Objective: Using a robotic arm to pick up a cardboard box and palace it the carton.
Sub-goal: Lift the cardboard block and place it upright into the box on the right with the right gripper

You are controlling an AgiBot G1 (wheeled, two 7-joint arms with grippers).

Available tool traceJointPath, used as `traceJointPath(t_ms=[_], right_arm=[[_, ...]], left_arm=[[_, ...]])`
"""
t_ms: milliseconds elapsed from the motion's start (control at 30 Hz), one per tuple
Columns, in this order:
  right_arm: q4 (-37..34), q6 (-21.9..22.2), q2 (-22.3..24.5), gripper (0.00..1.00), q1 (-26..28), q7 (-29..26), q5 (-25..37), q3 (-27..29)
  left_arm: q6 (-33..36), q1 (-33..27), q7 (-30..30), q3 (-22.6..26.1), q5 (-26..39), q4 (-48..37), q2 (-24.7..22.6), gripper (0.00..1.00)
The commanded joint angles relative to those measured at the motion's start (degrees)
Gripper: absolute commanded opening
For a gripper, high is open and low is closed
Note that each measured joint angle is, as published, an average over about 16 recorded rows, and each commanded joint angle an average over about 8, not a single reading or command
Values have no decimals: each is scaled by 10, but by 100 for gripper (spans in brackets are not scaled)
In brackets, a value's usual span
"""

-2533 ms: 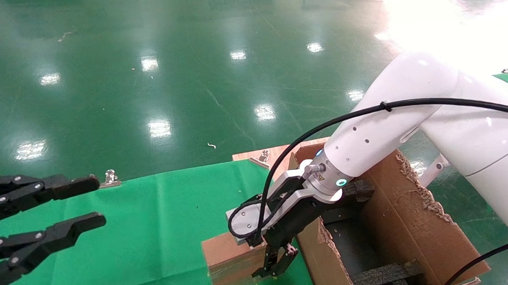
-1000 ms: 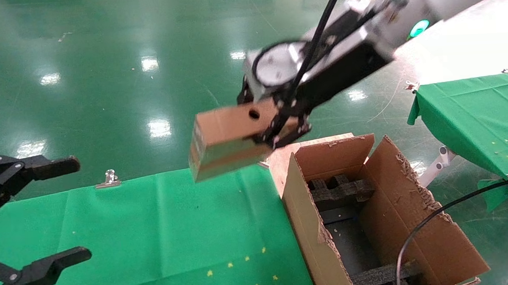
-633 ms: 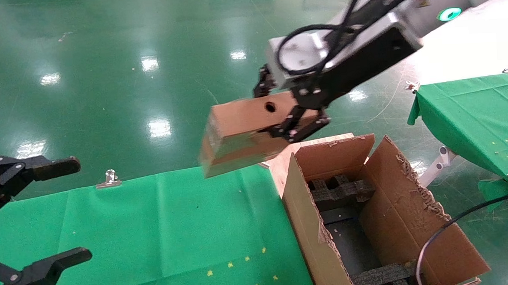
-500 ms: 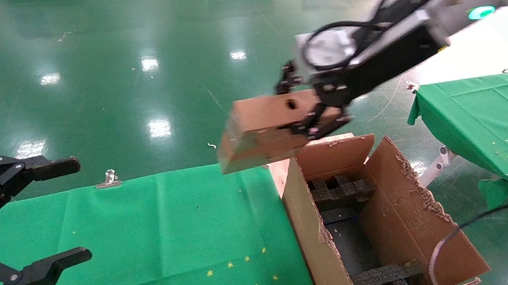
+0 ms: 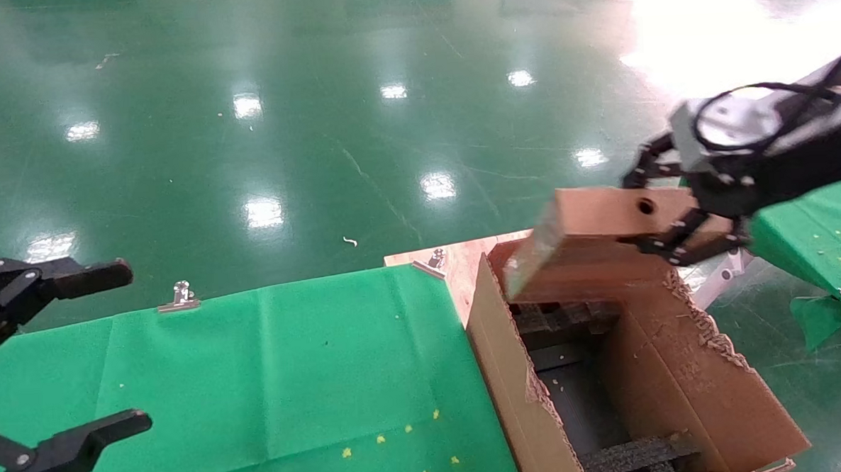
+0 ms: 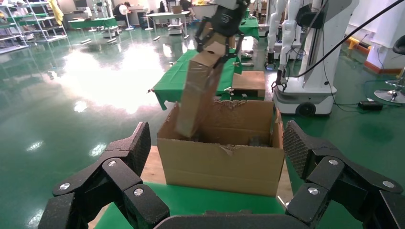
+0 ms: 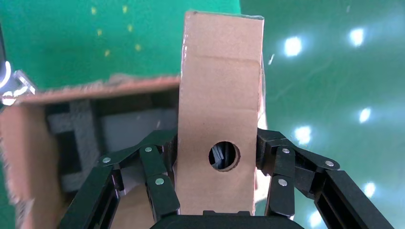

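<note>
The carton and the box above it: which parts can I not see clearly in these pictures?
- Carton floor: in the head view, its near wall and black foam blocks hide it.
- Cardboard box lower end: blurred in the head view; whether it touches the carton is unclear.
- Inside the box: through the round hole, too dark, right wrist view.
- Right gripper's far fingertip: hidden behind the box, head view.
- Left gripper: cut off by the edge, head view.

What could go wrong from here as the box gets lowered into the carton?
The right claw holds the cardboard box near one end, so its long free end may swing or slip. That end hangs over the carton by its ragged rim and might catch there. The foam blocks inside could keep it from seating flat.
</note>
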State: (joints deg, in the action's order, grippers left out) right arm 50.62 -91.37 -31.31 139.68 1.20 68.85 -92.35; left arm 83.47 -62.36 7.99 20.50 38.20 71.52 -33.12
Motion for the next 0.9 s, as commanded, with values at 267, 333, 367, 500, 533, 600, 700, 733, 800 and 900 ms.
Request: traceJointPath(t_ms=[267,333,367,500,533,600,700,733,800,900], right_arm=[[1,6,41,0,23,-27,-6,-74],[0,8,44,0,24,-36,-7,-84],[-1,10,44,0,25,-39,-8,-88],[-2,14,44,0,27,-47,-7,-99],[-2,15,45,0,28,-48,-7,-100],[-2,16,44,0,28,-49,-7,-102],[-2,16,43,0,27,-48,-6,-99],[-2,16,43,0,27,-48,-6,-98],[-3,17,43,0,25,-49,-8,-97],[-8,25,45,0,18,-66,-14,-98]], left_arm=[[0,0,0,0,0,0,0,100],[0,0,0,0,0,0,0,100],[0,0,0,0,0,0,0,100],[0,0,0,0,0,0,0,100],[0,0,0,0,0,0,0,100],[0,0,0,0,0,0,0,100],[0,0,0,0,0,0,0,100],[0,0,0,0,0,0,0,100],[0,0,0,0,0,0,0,100],[0,0,0,0,0,0,0,100]])
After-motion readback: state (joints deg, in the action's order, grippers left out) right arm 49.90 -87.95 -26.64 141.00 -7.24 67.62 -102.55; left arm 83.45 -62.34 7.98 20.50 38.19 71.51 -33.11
